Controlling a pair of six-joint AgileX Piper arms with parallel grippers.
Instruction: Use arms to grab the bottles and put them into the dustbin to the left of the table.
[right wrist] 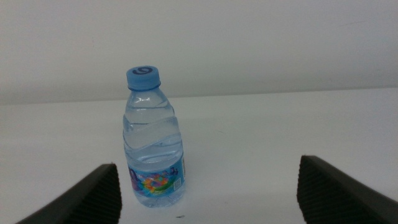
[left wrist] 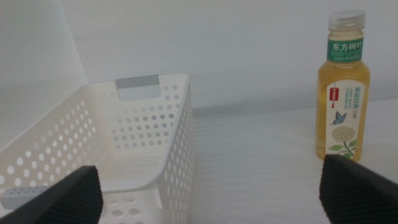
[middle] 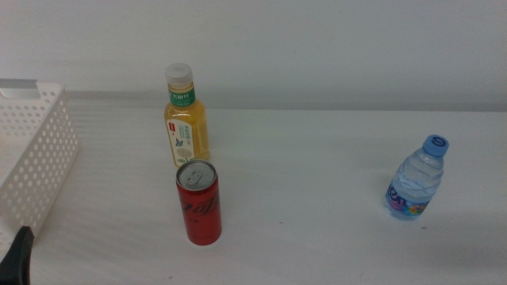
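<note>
Two bottles and a can stand upright on the white table [middle: 317, 158]. The yellow-drink bottle [middle: 187, 119] with a white cap is at the back, and the red soda can [middle: 199, 204] stands just in front of it. A small clear water bottle [middle: 416, 180] with a blue cap stands alone at the right. The white perforated dustbin [middle: 36, 150] sits at the table's left. My left gripper [left wrist: 208, 167] is open at the front left, facing the dustbin [left wrist: 155, 124] and the yellow-drink bottle [left wrist: 342, 93]. My right gripper [right wrist: 208, 163] is open and empty, a short way from the water bottle [right wrist: 154, 143].
A plain white wall runs behind the table. In the middle view only a dark tip of the left gripper [middle: 20, 253] shows at the bottom left corner, and the right arm is out of that view. Bare tabletop lies between the can and the water bottle.
</note>
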